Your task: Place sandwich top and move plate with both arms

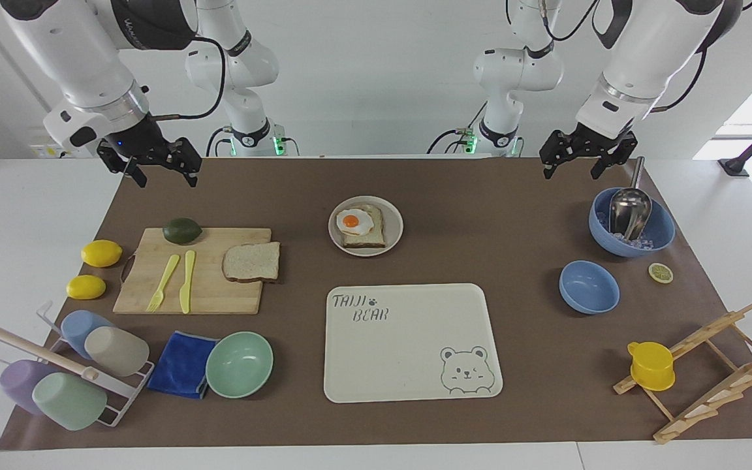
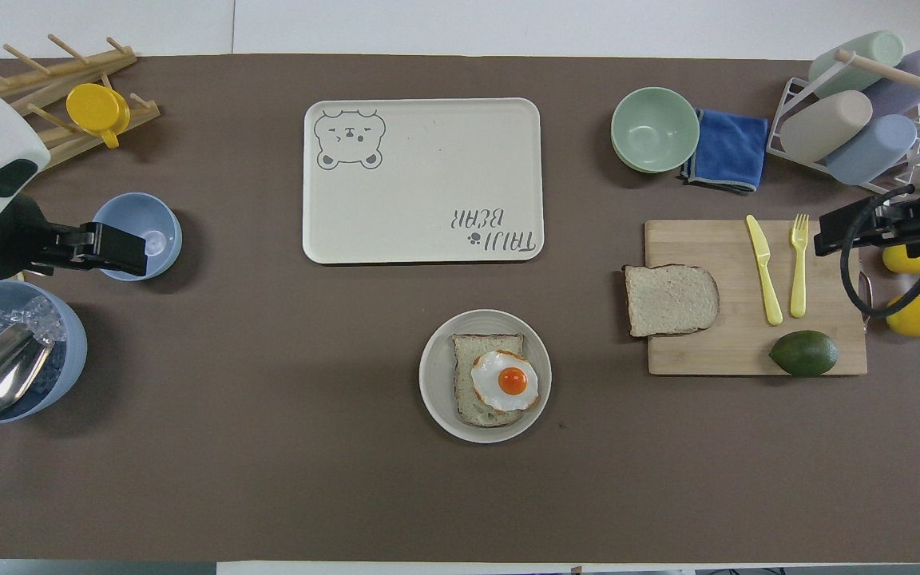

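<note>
The sandwich top [image 1: 252, 261], a plain bread slice, lies on the wooden cutting board [image 1: 206, 294], at the board's end toward the plate; it also shows in the overhead view [image 2: 671, 299]. The plate [image 1: 394, 215] sits mid-table and holds a toast slice with a fried egg [image 1: 358, 225]; the plate also shows in the overhead view [image 2: 436, 375]. My right gripper [image 1: 166, 179] is open and empty, raised over the board. My left gripper [image 1: 568, 171] is open and empty, raised beside the large blue bowl [image 1: 660, 228].
A cream bear tray [image 1: 408, 365] lies farther from the robots than the plate. The board carries a yellow knife, a fork and an avocado [image 1: 182, 230]. Lemons, a cup rack, a blue cloth and a mint bowl [image 1: 239, 364] are nearby. A small blue bowl [image 1: 588, 287] and a wooden rack [image 1: 709, 365] stand at the left arm's end.
</note>
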### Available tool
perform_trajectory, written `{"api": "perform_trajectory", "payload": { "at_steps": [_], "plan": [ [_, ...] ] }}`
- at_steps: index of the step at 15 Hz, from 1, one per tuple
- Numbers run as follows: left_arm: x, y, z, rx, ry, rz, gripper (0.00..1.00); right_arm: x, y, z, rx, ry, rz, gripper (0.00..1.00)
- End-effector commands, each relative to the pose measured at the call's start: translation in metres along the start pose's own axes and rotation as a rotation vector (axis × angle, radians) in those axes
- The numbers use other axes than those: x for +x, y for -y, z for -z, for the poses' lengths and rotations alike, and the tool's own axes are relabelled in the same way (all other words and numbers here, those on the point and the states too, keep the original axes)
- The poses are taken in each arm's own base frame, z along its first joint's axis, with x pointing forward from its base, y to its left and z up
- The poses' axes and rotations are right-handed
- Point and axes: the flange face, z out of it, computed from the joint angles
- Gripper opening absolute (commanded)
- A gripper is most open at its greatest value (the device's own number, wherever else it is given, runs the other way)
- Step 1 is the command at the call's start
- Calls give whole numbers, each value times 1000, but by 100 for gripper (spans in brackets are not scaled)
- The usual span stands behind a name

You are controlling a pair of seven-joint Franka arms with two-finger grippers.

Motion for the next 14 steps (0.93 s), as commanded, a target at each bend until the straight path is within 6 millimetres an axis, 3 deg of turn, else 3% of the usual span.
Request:
{"api": "perform_trajectory", "payload": {
  "at_steps": [1,8,14],
  "plan": [
    [-4,5,-1,-11,-31,10,100,1,0,0,6,-10,13,100],
    [-5,-3,-3,-10,-25,-4,100,-5,7,2,4,-8,30,100],
    [-5,-3,-3,-10,-26,-4,100,-13,-12,5,-12,9,11,100]
  ]
}}
